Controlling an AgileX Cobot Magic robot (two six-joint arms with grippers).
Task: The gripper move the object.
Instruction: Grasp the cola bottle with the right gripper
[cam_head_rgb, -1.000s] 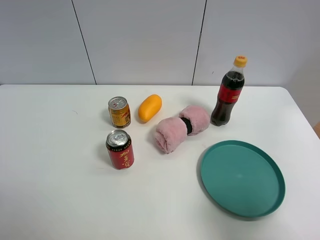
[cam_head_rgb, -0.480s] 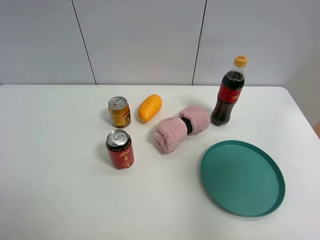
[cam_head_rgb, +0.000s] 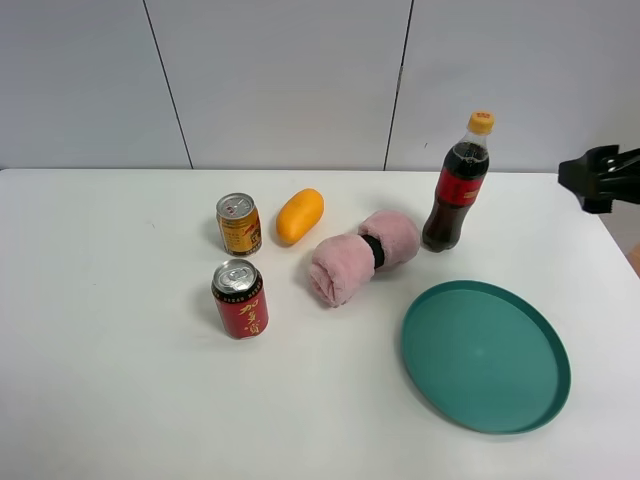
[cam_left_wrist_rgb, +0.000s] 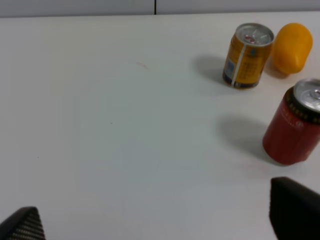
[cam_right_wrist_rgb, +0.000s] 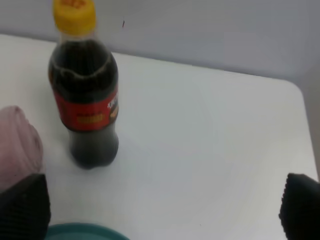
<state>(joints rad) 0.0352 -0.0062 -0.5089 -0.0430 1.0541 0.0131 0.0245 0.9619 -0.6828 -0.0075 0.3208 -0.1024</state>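
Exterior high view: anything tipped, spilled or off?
Nothing stands out. The cola bottle stands upright and capped, the red can and gold can are upright, and no liquid shows on the table.

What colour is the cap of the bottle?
The cap is yellow-orange, clearest in the right wrist view.

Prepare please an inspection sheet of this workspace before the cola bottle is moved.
Surface: white table, no spills seen.
Job's things: tall clear plastic cola bottle with red label and yellow cap, upright, untouched, behind the round teal plate.
Clutter: short gold can, short red can, both upright; orange oval fruit; pink rolled towel beside the bottle.
End effectors: right end effector open, empty, facing the bottle, apart from it; left end effector open, empty, near the red can.
Cables: nothing seen.
Surroundings: pale grey panelled wall.
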